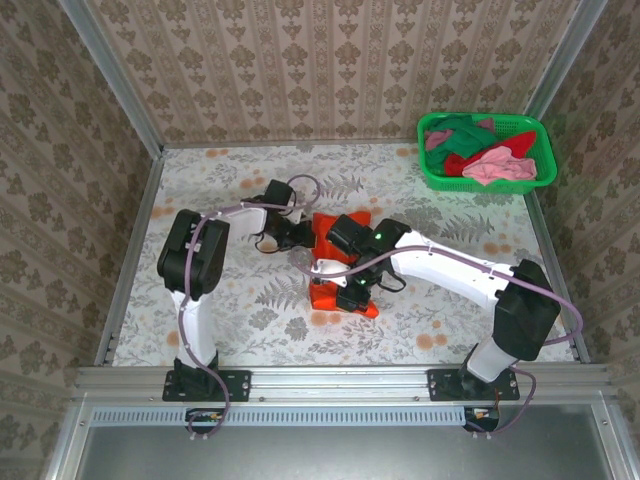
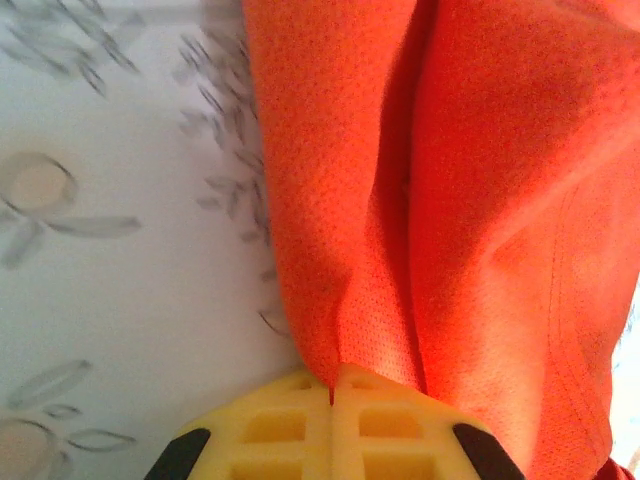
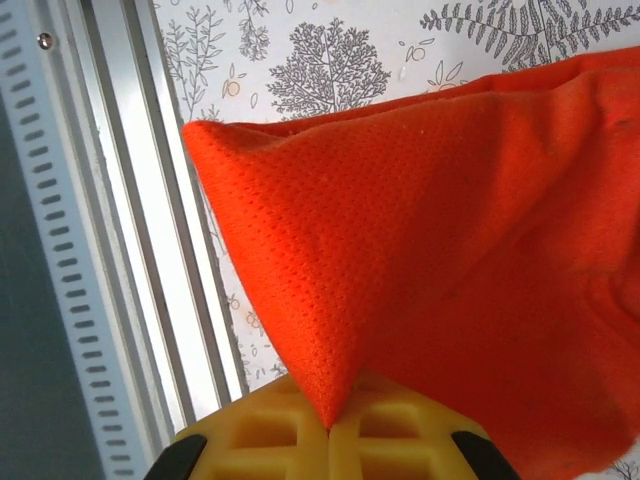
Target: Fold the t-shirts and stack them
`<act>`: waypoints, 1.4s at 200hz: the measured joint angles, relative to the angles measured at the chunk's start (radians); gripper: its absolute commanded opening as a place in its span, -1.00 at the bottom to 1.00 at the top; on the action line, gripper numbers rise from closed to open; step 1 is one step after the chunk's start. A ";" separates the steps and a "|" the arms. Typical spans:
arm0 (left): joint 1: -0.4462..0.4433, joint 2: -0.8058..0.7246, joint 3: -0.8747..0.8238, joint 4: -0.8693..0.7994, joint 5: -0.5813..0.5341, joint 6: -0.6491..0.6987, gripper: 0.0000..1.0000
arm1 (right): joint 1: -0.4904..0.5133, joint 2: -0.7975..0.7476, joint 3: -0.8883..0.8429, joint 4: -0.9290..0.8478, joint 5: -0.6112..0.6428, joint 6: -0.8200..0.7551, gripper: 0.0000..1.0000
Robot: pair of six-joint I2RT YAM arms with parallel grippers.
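- Orange t-shirt (image 1: 330,296) sits mid-table, well apart from the green basket (image 1: 432,178), off toward the arm bases and to the basket's left. It is bunched and partly lifted, not spread flat.
- Left gripper (image 2: 332,385): jaws pressed together on a thin pinch of the orange cloth, a fold running straight up out of the pads. It grips the side of the shirt turned away from the basket.
- Right gripper (image 3: 330,420): likewise clamped on a pointed corner of the orange t-shirt, at the end farthest from the basket, well clear of the metal rail (image 3: 150,200).
- In the basket: pink t-shirt (image 1: 503,166), red t-shirt (image 1: 455,164) and dark green t-shirt (image 1: 458,127), heaped and unfolded, so most of the task looks to be ahead.
- Risk: both holds are shallow, on a sliver of slippery mesh fabric (my reading). A quick pull apart could tug a corner free and drop it.
- Risk: I cannot tell whether either pinch takes one layer or two. One layer only would let the rest sag and fold crooked.
- Risk: the two wrists crowd each other over the shirt, so a crossing move could knock them together.
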 measured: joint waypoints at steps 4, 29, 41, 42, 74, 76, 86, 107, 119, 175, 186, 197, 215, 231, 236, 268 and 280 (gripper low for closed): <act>-0.003 -0.002 -0.004 -0.005 0.004 0.003 -1.00 | -0.001 0.000 0.006 -0.005 0.000 -0.002 -1.00; -0.011 -0.008 -0.015 -0.014 0.017 0.021 -1.00 | -0.029 0.035 0.069 -0.045 -0.002 -0.019 -1.00; -0.011 -0.008 -0.015 -0.019 0.023 0.029 -1.00 | -0.055 0.067 0.100 -0.048 0.003 -0.031 -1.00; -0.011 -0.008 -0.015 -0.019 0.023 0.029 -1.00 | -0.056 0.069 0.101 -0.048 0.003 -0.031 -1.00; -0.010 -0.005 -0.014 -0.027 0.031 0.051 -1.00 | -0.122 0.155 0.167 -0.046 0.040 -0.056 -1.00; -0.010 -0.005 -0.014 -0.027 0.031 0.052 -1.00 | -0.126 0.161 0.172 -0.046 0.044 -0.057 -1.00; -0.010 -0.005 -0.013 -0.029 0.031 0.061 -1.00 | -0.142 0.187 0.191 -0.040 0.058 -0.062 -1.00; -0.010 -0.005 -0.013 -0.031 0.031 0.078 -1.00 | -0.167 0.229 0.223 -0.020 0.099 -0.065 -1.00; -0.010 -0.005 -0.013 -0.031 0.031 0.088 -1.00 | -0.177 0.251 0.247 -0.008 0.129 -0.065 -1.00; -0.005 -0.001 -0.013 -0.029 0.043 0.103 -1.00 | -0.188 0.396 0.390 0.042 0.278 -0.045 -1.00; -0.003 0.000 -0.015 -0.028 0.049 0.103 -1.00 | -0.188 0.415 0.406 0.056 0.306 -0.031 -1.00; -0.003 0.000 -0.018 -0.023 0.051 0.103 -1.00 | -0.188 0.424 0.414 0.064 0.332 -0.023 -1.00; 0.001 0.000 -0.024 -0.014 0.060 0.103 -1.00 | -0.191 0.425 0.419 0.076 0.374 -0.007 -1.00; 0.004 0.000 -0.029 -0.006 0.068 0.103 -1.00 | -0.192 0.425 0.426 0.087 0.410 0.000 -1.00; 0.004 0.000 -0.029 -0.005 0.069 0.103 -1.00 | -0.194 0.425 0.427 0.091 0.420 0.003 -1.00; 0.008 0.001 -0.033 0.001 0.084 0.112 -1.00 | -0.211 0.425 0.428 0.114 0.466 0.016 -1.00; 0.010 0.003 -0.033 0.002 0.092 0.119 -1.00 | -0.217 0.426 0.428 0.127 0.476 0.018 -1.00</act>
